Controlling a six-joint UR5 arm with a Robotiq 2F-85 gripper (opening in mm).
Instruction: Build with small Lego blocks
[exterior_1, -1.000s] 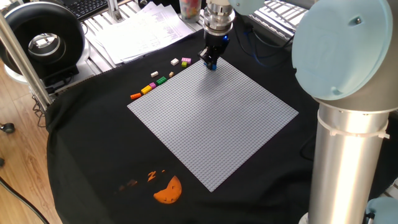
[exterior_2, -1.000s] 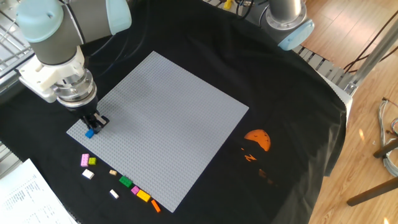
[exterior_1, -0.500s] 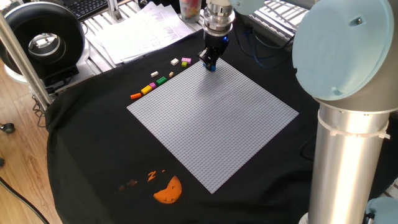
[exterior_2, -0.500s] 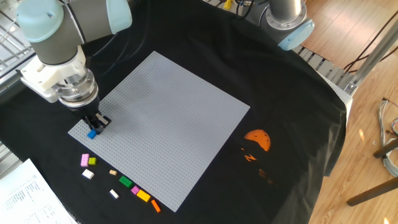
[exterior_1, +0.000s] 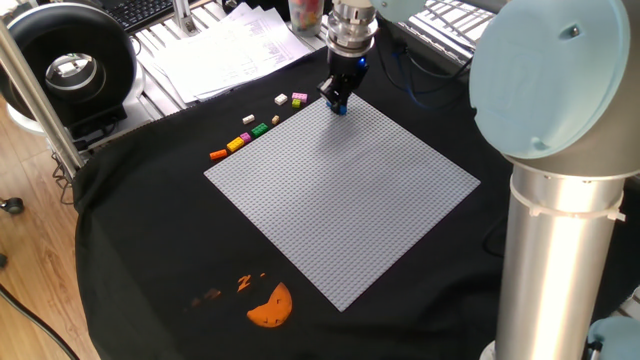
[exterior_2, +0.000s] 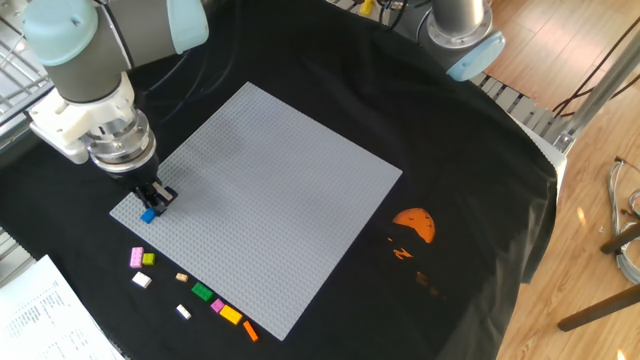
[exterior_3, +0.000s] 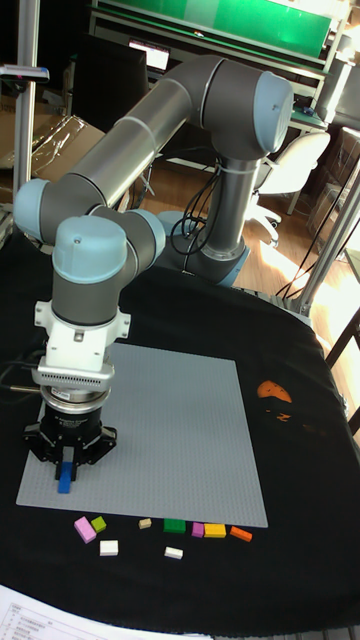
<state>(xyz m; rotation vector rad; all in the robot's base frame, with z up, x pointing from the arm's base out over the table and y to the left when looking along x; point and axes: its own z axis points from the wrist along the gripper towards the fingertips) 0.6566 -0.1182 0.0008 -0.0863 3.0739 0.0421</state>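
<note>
Grey baseplate (exterior_2: 260, 200) on black cloth (exterior_2: 450, 150) (papers (exterior_1: 225, 45) visible in all three fixed views). Gripper (exterior_3: 66, 470) clamps a blue brick (exterior_3: 65, 481) at the baseplate's corner; loose bricks (exterior_3: 165, 527) lie just beside its edge.

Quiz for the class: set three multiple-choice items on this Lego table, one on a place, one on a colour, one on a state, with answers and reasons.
1. Where do the loose small plastic Lego bricks lie?
A. On the black cloth, beside one edge of the large grey studded baseplate
B. Stacked in the middle of the baseplate
C. On the white papers

2. What colour is the small brick at the two-finger gripper?
A. Yellow
B. Pink
C. Blue

3. How is the gripper?
A. Wide open, nothing between the fingers
B. Shut on a brick
C. Out of view

Answers:
1 A: the bricks sit on cloth just off the plate's edge.
2 C: blue shows between the black fingers.
3 B: the fingers close around the brick at the plate's corner.
</note>
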